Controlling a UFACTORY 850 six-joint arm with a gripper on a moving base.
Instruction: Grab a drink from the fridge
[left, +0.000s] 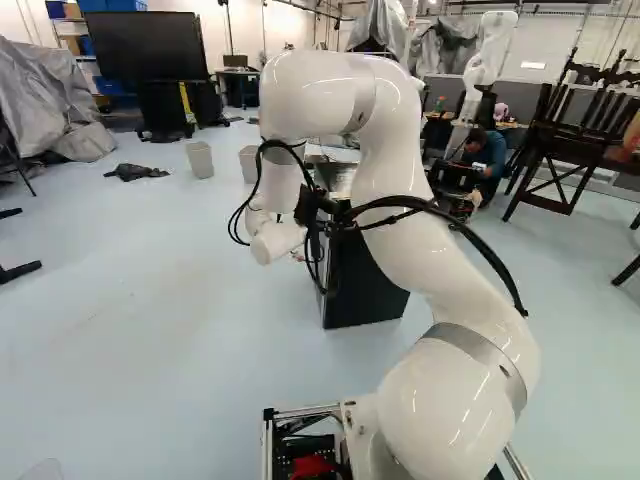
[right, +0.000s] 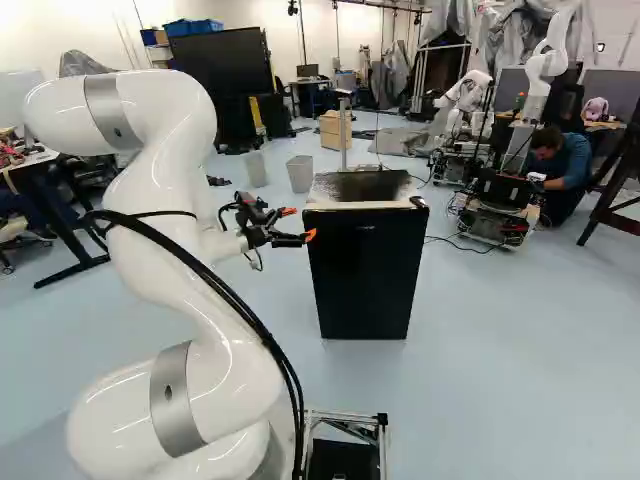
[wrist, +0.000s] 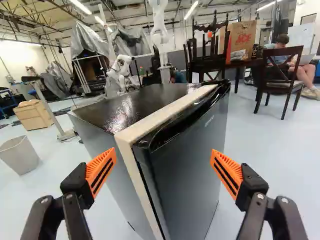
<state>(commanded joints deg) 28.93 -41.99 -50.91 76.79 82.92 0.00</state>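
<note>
In the right base view my gripper (right: 300, 224) stands open just beside the upper side edge of the small black fridge (right: 364, 275), its orange pads apart. The fridge door looks closed, its front facing the base. Seen from the wrist, the gripper (wrist: 163, 159) has nothing gripped; the fridge's near vertical edge, with the pale strip and the dark door (wrist: 187, 167), lies ahead between the two fingers. Whether they touch it I cannot tell. In the left base view the arm partly covers the fridge (left: 365, 290). No drink shows in any view.
Two grey bins (right: 300, 173) stand behind the fridge. Another robot (right: 500, 195) is farther back, with a person crouching beside it. Dark wooden chairs (left: 560, 150) are at the right of the left base view; a table (right: 50, 200) stands left in the right base view.
</note>
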